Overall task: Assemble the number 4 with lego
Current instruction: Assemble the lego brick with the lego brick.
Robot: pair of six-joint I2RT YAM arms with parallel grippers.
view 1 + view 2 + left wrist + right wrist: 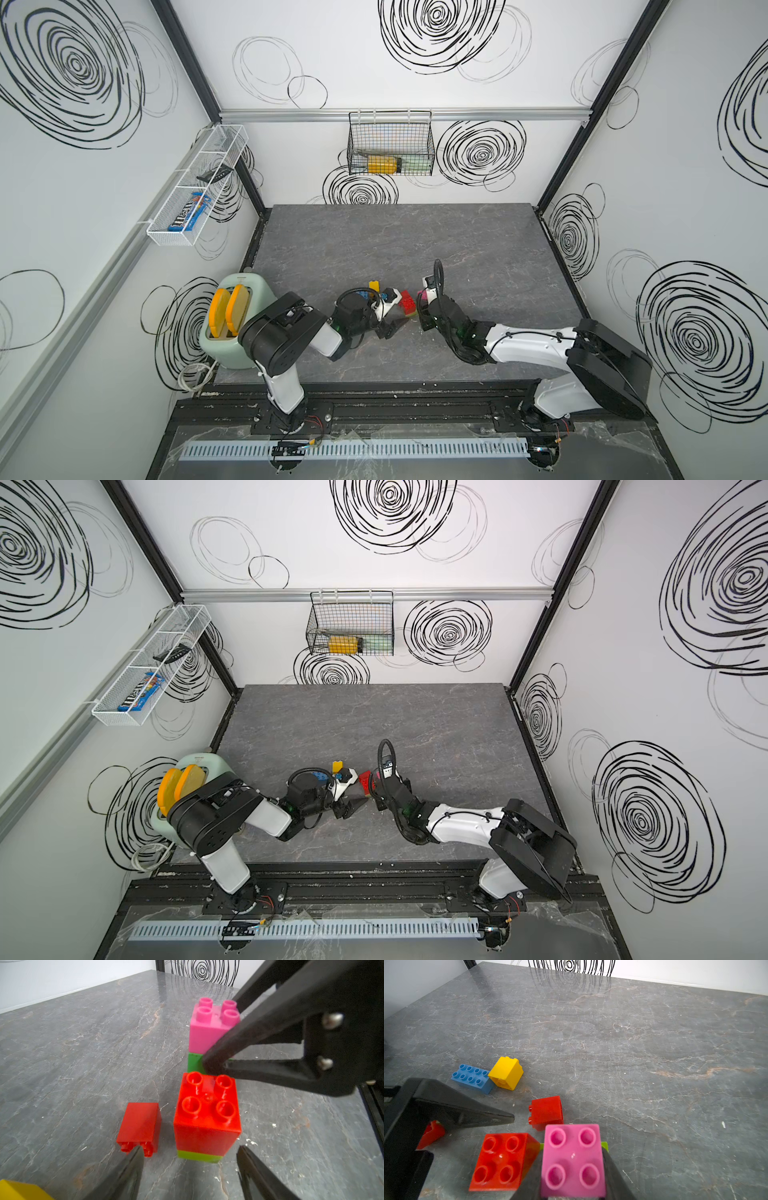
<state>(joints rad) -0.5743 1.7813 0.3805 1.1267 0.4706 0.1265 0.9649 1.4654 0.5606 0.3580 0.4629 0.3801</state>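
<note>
The lego build stands at the table's middle front. In it a red brick sits on a lime green base, beside a pink brick stacked on a green one. My right gripper is shut on the pink and green stack. My left gripper is open just in front of the red brick, its fingers apart from it on either side. A loose red brick lies on its side close by.
A blue brick and a yellow brick lie just behind the left gripper. Another red piece shows under the left gripper. A mint toaster stands at the table's left front edge. Wire baskets hang on the walls.
</note>
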